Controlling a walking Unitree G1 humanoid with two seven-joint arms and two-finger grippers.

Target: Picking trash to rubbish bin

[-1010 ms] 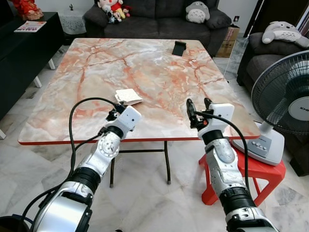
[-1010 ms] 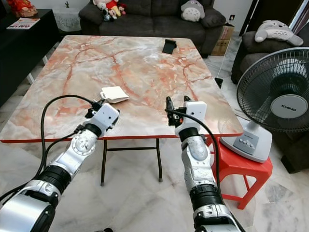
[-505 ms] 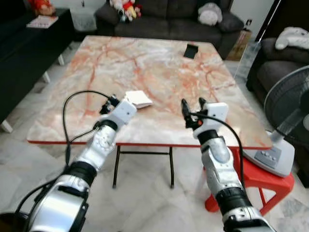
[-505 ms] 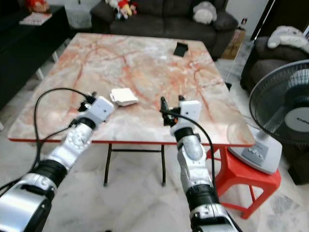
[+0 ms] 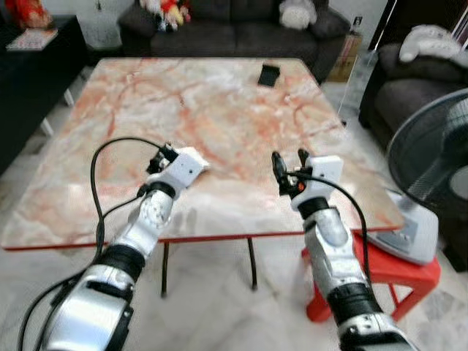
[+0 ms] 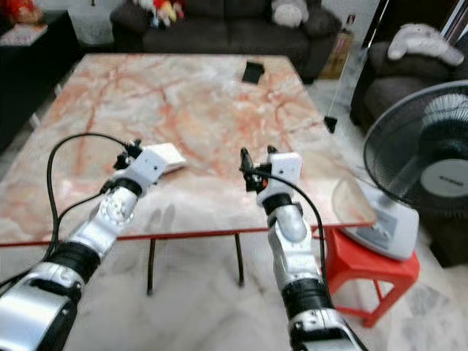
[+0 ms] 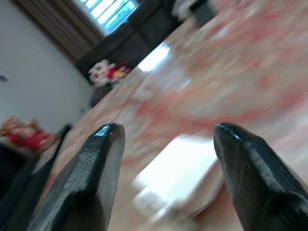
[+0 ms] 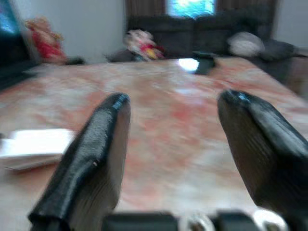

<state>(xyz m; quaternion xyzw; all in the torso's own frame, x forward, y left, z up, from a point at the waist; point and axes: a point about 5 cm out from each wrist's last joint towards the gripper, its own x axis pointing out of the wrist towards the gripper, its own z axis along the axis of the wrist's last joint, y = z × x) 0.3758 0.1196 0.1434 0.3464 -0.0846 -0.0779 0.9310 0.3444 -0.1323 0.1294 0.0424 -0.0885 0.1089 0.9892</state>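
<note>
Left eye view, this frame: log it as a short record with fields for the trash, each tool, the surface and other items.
trash: white folded paper lying flat on the table, near its front edge
left tool: open, over the table, aimed at the paper, not gripping it
right tool: open, over the table's front edge, holding nothing
surface: marble-pattern table with red edge
other items: small black object at the far side; fan on a red stool
bin: not located

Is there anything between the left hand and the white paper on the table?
Nothing visible blocks it. The left hand is open, and the white paper lies flat on the marble table just ahead, between its fingers in the left wrist view.
</note>
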